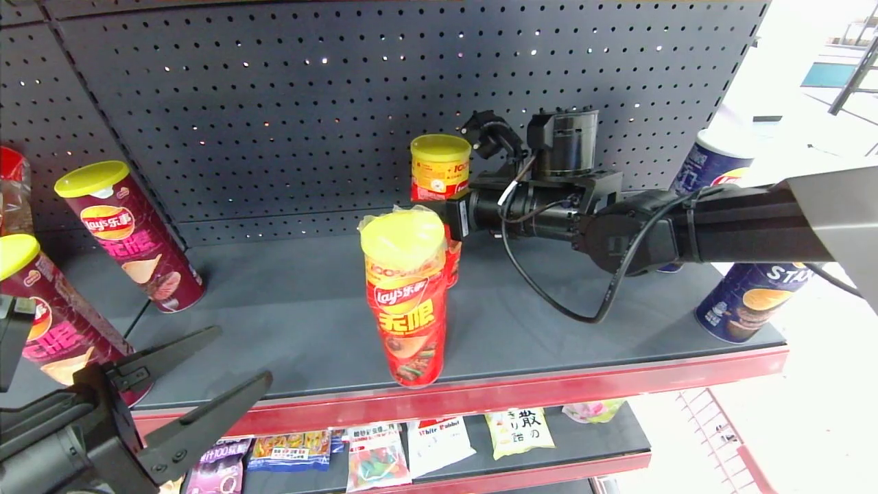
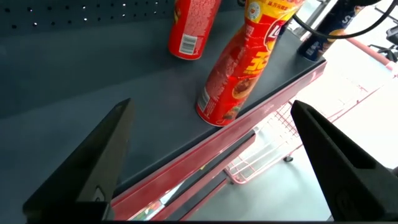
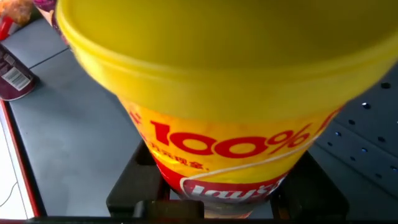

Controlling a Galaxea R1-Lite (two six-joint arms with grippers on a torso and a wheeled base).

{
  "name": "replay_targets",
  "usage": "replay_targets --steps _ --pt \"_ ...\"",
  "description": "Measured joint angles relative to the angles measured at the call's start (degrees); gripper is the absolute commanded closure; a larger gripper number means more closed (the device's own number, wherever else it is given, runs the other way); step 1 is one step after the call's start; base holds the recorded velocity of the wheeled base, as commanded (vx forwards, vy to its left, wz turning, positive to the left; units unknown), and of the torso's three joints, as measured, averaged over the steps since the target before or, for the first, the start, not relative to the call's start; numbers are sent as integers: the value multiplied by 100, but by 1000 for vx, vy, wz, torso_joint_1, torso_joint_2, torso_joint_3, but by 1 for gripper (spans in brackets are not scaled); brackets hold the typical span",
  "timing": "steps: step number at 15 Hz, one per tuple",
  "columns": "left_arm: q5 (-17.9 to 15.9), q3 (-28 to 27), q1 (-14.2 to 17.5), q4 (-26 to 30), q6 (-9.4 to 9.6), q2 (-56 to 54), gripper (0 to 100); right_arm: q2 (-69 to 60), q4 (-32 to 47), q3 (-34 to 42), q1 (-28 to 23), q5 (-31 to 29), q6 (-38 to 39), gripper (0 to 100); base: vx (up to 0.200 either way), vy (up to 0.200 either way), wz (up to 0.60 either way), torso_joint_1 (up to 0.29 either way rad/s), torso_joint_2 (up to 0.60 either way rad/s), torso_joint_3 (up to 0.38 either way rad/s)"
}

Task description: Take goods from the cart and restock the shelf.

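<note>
A red chip can with a yellow lid [image 1: 440, 168] stands upright at the middle of the grey shelf [image 1: 302, 309], and my right gripper [image 1: 449, 211] is shut on its body from the right. In the right wrist view that can [image 3: 230, 106] sits between the dark fingers [image 3: 134, 186]. A second red can [image 1: 406, 302] stands in front of it near the shelf's red edge and hides its base. My left gripper [image 1: 206, 384] hangs open and holds nothing, low at the front left, by the shelf edge. From the left wrist, both red cans [image 2: 239, 68] [image 2: 193, 28] rest on the shelf.
Two maroon cans [image 1: 130, 233] [image 1: 41, 309] lean at the shelf's left, and two blue cans [image 1: 713, 165] [image 1: 748, 302] stand at its right. The pegboard [image 1: 309, 103] closes the back. Snack bags [image 1: 377, 453] lie on the lower shelf. A pink wire cart [image 2: 267, 155] is below the shelf.
</note>
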Motion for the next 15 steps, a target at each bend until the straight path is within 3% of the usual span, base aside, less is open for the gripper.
replay_targets --steps 15 --pt "-30 -7 -9 2 0 82 0 -149 9 236 -16 -16 -1 100 0 0 0 0 0 0"
